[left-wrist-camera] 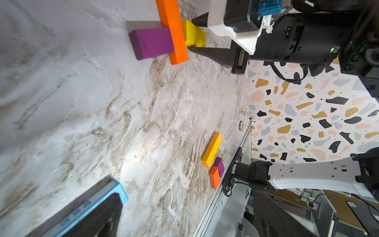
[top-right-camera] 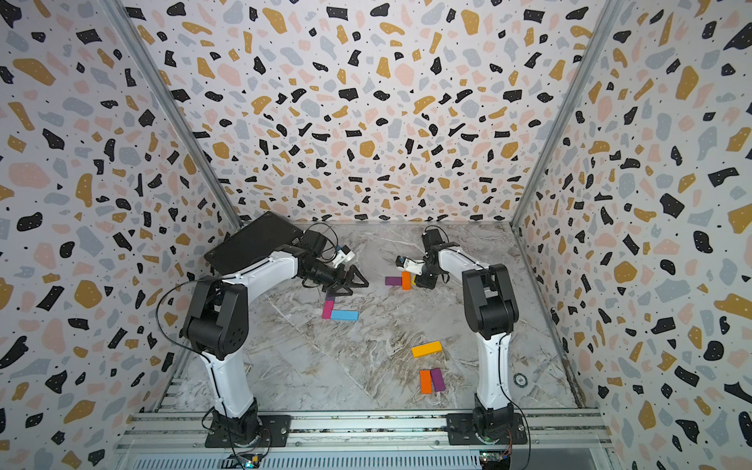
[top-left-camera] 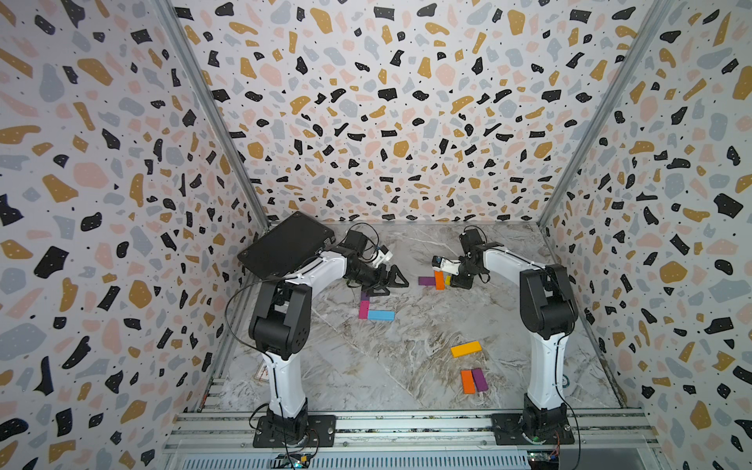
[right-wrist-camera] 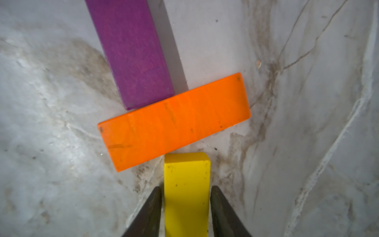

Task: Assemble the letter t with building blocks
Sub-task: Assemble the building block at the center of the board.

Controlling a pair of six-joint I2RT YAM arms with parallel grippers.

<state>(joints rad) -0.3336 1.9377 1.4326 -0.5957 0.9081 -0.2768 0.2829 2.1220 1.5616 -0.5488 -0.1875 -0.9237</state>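
Orange block [right-wrist-camera: 174, 121] lies crosswise between purple block [right-wrist-camera: 133, 53] and yellow block [right-wrist-camera: 186, 184].

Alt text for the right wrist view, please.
A yellow block lies on the marble table between the fingers of the right gripper; whether they grip it is unclear. Its end meets the long side of an orange block, and a purple block butts the opposite side.
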